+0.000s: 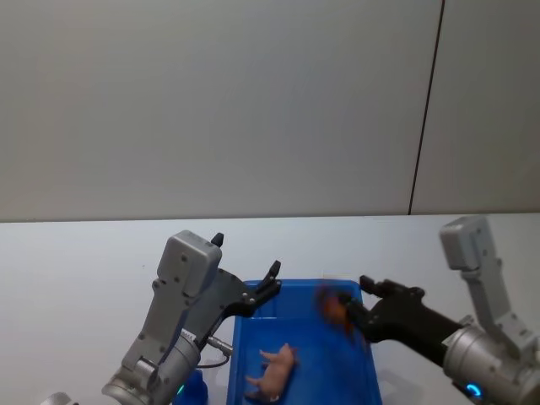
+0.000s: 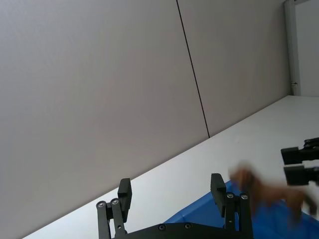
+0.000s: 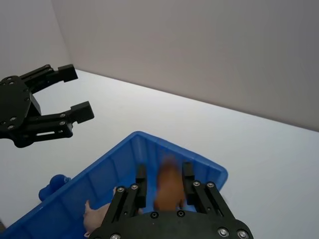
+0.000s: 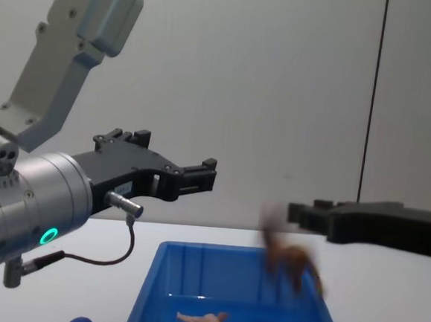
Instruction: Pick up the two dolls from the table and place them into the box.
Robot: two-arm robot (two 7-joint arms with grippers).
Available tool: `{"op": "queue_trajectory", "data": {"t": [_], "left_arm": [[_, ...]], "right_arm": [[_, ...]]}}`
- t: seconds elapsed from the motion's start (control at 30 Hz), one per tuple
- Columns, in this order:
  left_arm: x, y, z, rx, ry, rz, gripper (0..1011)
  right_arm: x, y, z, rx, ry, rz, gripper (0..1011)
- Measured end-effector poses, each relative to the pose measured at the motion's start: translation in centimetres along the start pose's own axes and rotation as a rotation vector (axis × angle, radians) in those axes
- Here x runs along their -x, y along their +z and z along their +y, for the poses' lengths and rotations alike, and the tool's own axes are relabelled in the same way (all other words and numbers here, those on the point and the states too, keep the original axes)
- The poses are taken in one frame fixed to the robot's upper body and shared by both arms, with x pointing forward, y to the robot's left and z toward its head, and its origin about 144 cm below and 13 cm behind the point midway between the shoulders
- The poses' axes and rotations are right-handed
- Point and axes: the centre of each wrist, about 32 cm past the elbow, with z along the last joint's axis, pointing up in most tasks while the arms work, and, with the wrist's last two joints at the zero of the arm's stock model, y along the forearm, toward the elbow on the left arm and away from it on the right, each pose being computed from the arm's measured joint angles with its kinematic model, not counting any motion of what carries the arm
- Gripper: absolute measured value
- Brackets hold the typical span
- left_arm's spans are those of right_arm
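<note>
The left gripper hovers with its fingers wide and holding nothing, above the left wall of the box, which stands on the bench. Below and just ahead of those fingers the pig lies on the box floor. The lion shows as a blur just off the tips of the right gripper, over the far right part of the box. Those fingers are parted and seem not to grip it, so this looks like the drop. To do it well, the right fingers should keep spread until the lion lands, then rise straight up clear of the rim, while the left fingers hold off.
</note>
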Motion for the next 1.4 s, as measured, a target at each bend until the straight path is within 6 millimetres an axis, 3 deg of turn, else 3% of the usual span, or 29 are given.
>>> {"op": "queue_trajectory", "data": {"t": [0.17,0.37,0.67,1.07,1.4], "left_arm": [[0.0,0.0,0.0,0.000,0.000,0.000,1002],[0.0,0.0,0.0,0.000,0.000,0.000,1002],[0.0,0.0,0.0,0.000,0.000,0.000,1002],[0.0,0.0,0.0,0.000,0.000,0.000,1002],[-0.2,-0.1,0.3,-0.009,0.011,-0.006,1002]], "right_arm": [[0.3,-0.3,0.8,0.020,0.027,0.010,546],[0.5,-0.6,1.2,0.032,0.044,0.010,713],[-0.1,-1.0,-0.2,0.030,0.021,-0.020,973],[-1.3,-1.6,-3.7,0.017,-0.036,-0.056,1001],[-1.7,-1.8,-5.0,0.013,-0.055,-0.067,1001]]}}
